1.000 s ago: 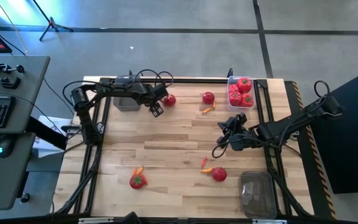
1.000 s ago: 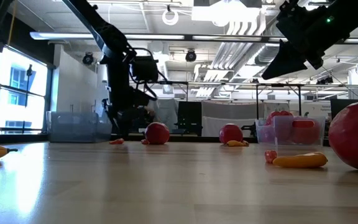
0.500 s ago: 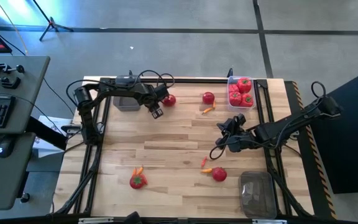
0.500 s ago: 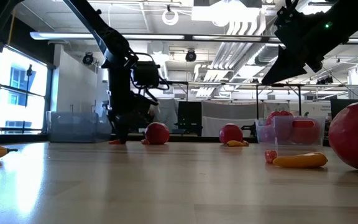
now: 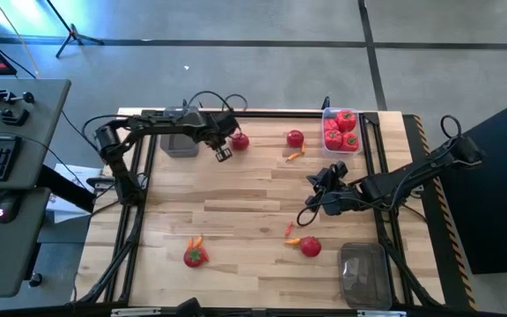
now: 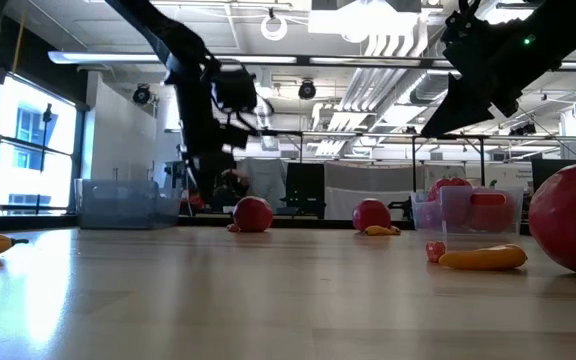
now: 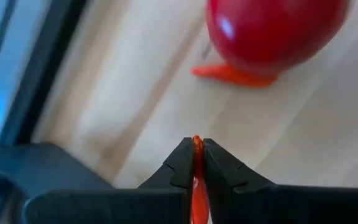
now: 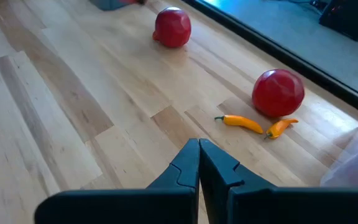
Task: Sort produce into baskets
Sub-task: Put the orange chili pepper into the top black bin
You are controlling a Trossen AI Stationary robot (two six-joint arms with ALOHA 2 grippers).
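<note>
My left gripper (image 5: 223,155) hangs a little above the table's far left part, shut on a thin orange carrot-like piece (image 7: 196,148). Just beyond it a red tomato (image 7: 272,31) rests on the wood with another orange piece (image 7: 234,74) against it. An empty clear basket (image 5: 179,146) stands to the left of the gripper. My right gripper (image 8: 199,147) waits shut above the table's right middle (image 5: 320,180), holding nothing. My left gripper pinches the thin orange piece (image 7: 196,144) between its two fingertips, coming steeply from above. The piece runs along the fingers, back between them, and its end just shows at the tips. It is lifted clear of the table.
A basket (image 5: 326,114) with several red peppers stands at the far right, and an empty one (image 5: 363,274) at the near right. Loose on the wood are a tomato (image 5: 295,138) with orange pieces (image 5: 295,156), another tomato (image 5: 310,246), and a red pepper (image 5: 194,256).
My left gripper has shut on the thin orange piece that lay on the table beside the far-left tomato and has risen with it, so the piece is now off the wood. The tomato has stayed in place.
</note>
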